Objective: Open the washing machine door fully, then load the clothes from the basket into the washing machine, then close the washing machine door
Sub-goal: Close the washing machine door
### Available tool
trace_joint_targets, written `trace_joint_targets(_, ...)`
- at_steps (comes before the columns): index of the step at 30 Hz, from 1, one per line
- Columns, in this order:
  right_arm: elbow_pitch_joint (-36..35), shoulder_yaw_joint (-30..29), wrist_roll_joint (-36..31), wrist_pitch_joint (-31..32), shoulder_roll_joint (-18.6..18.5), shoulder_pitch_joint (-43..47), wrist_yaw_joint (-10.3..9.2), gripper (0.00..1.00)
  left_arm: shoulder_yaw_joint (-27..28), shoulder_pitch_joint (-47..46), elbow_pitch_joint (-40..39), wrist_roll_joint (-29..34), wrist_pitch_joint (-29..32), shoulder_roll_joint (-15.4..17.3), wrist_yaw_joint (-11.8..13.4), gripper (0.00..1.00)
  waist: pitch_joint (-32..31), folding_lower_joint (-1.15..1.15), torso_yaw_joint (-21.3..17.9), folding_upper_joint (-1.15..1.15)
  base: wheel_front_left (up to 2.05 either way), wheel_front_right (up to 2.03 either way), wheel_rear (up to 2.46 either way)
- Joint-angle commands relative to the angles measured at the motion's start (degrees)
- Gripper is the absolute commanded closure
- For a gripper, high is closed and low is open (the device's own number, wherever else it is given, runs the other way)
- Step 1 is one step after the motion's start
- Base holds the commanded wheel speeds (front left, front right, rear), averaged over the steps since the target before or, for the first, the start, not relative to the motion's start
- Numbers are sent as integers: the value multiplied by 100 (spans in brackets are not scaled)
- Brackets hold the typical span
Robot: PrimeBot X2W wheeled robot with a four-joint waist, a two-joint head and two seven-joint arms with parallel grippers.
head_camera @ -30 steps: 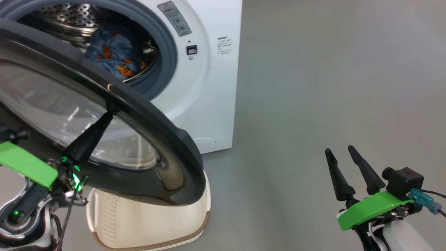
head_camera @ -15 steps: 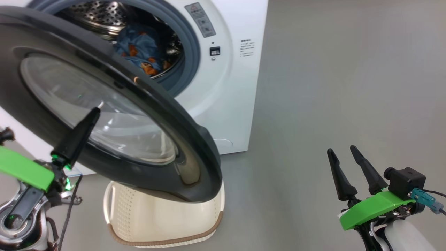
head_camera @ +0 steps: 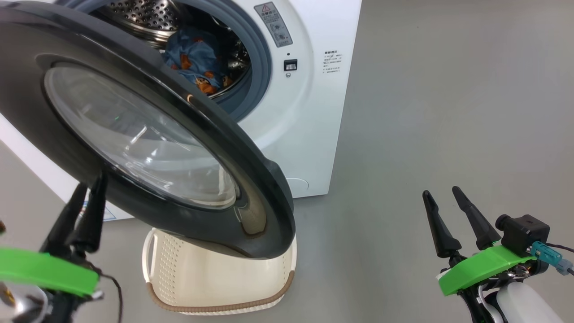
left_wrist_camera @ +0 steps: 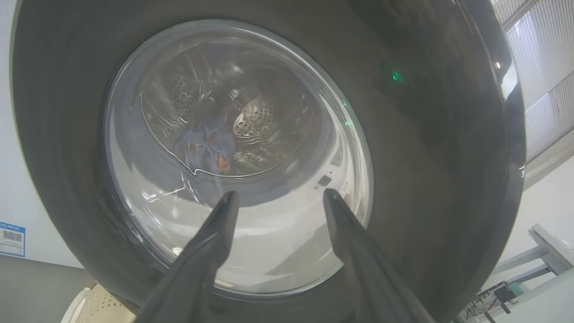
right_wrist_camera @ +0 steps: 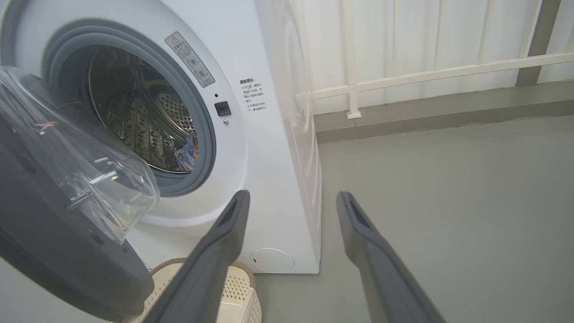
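Observation:
The washing machine (head_camera: pixel 314 112) stands with its steel drum exposed, and the clothes (head_camera: pixel 197 63) lie inside, light blue with orange figures. The washing machine door (head_camera: pixel 188 116) hangs partway open, its black outer face toward me, above the basket (head_camera: pixel 215 287). The door hides part of the basket's inside. My left gripper (head_camera: pixel 92 184) is open just below the door's lower edge, touching nothing. In the left wrist view, the left gripper (left_wrist_camera: pixel 280 193) points at the door (left_wrist_camera: pixel 426 134), and the clothes (left_wrist_camera: pixel 202 143) show through the glass. My right gripper (head_camera: pixel 441 190) is open and empty, far right.
Grey floor (head_camera: pixel 448 89) stretches right of the machine. In the right wrist view, the right gripper (right_wrist_camera: pixel 292 194) faces the washing machine (right_wrist_camera: pixel 278 157), with a white railing (right_wrist_camera: pixel 426 74) and wall behind. A blue label (left_wrist_camera: pixel 11 233) sits on the machine's front.
My left gripper was shut with its tip against the door's outer face; it has drawn back down off the door and opened. The head camera has shifted. The right arm has stayed put.

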Motion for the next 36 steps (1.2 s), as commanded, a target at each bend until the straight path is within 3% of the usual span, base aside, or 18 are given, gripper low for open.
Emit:
trace_joint_targets(1, -139, 86, 4, -46, -78, -139, 26, 0, 116, -4, -137, 173, -251, 187, -39, 0, -2, 0, 0, 0, 0, 0, 0)
trace_joint_targets(8, -144, 116, 9, -46, -88, -131, 26, 0, -322, 378, 261, 965, -1696, 456, -48, 0, -27, 0, -3, 0, 0, 0, 0)
trace_joint_targets(17, -122, 149, 32, -46, -125, -65, 26, 0, -619, 603, 995, 1862, -2868, 520, -42, 0, -124, 0, 4, 0, 0, 0, 0)
trace_joint_targets(36, -105, 197, 58, -46, -240, -44, 26, 0, -695, 670, 1608, 2399, -3492, 409, 102, 0, -233, 0, 44, 0, 0, 0, 0)
